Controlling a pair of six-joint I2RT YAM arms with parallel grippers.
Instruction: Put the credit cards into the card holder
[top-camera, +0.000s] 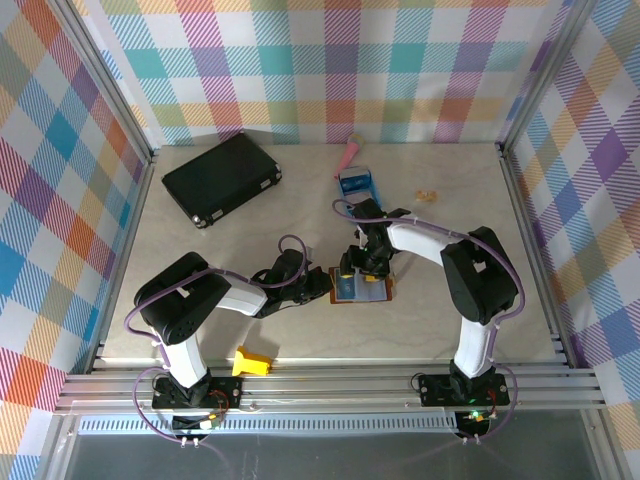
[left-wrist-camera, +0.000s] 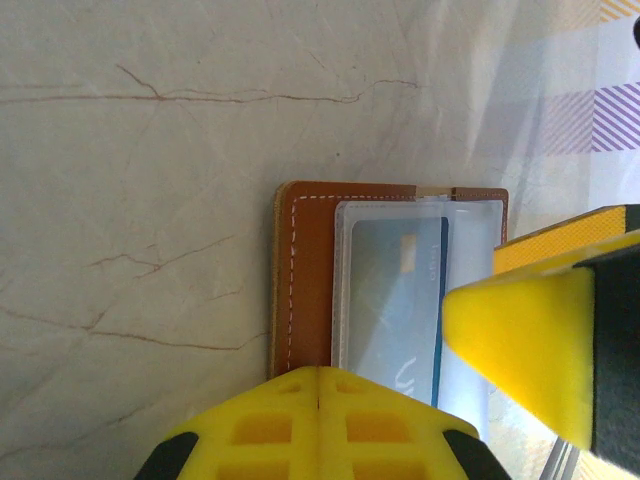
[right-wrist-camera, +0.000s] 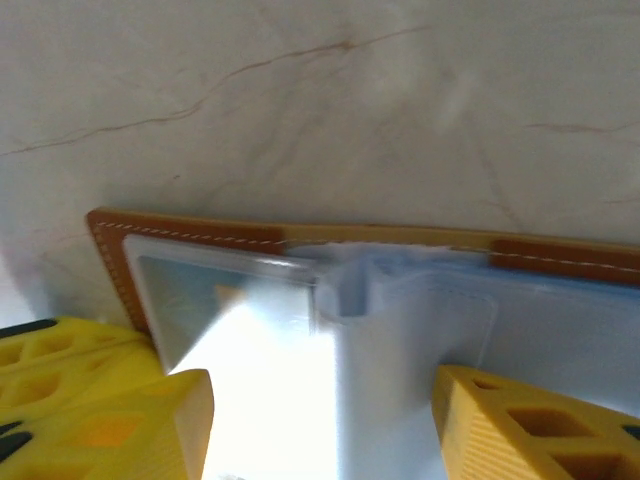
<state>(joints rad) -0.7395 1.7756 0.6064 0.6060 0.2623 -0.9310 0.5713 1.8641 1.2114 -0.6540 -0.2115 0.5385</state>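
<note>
- The smooth table (top-camera: 480, 190) lets the card holder (top-camera: 358, 290), lying open on it, slide if nudged
- Left fingers (left-wrist-camera: 270, 430), pressed together, sit at the card holder's left edge; slipping off would free it
- Right fingers (right-wrist-camera: 520, 430) stand apart over the card holder's clear sleeve (right-wrist-camera: 400, 330) and could crease it
- A blue card (left-wrist-camera: 400, 300) inside that sleeve might get dragged out

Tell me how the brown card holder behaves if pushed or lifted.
Lying open and flat, the card holder would likely slide, not tip, on the smooth table. Its thin leather and clear sleeve probably flex if lifted by one edge. The glossy sleeve may be slippery.
</note>
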